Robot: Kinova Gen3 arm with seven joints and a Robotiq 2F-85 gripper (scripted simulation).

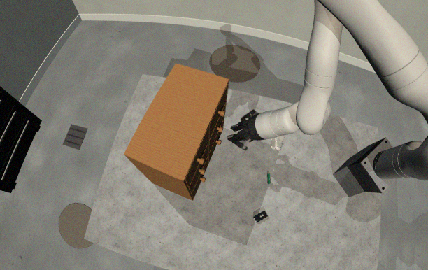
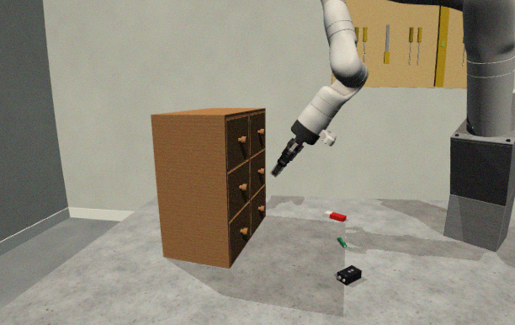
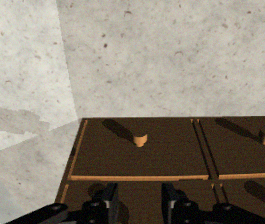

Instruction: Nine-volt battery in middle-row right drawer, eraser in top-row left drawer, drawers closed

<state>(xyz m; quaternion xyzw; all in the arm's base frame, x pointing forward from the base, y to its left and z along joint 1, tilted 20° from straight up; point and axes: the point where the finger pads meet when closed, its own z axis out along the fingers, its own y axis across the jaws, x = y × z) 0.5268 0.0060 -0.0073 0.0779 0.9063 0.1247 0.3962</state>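
Note:
The wooden chest point(image 1: 180, 115) point(image 2: 193, 185) stands upright, its drawers apparently pushed in. My gripper point(image 1: 230, 132) point(image 2: 276, 173) point(image 3: 139, 196) is partly open and empty, tilted down before the right column, near the height of the middle-row right knob point(image 2: 261, 171). A small gap shows between fingertips and knob in the exterior view. The wrist view shows the front upside down, with the bottom right drawer point(image 3: 168, 160) above the fingers; the middle knob is not visible there. The black nine-volt battery point(image 1: 261, 216) point(image 2: 349, 274) lies on the floor. The red-and-white eraser point(image 2: 337, 216) lies farther back, hidden in the top view.
A small green cylinder point(image 1: 268, 178) point(image 2: 342, 242) lies on the floor point(image 1: 299, 241) point(image 2: 289, 290) between the battery and the eraser. The robot's base point(image 1: 362, 168) point(image 2: 478, 173) stands to the right. The left-column knobs stick out beside the right column.

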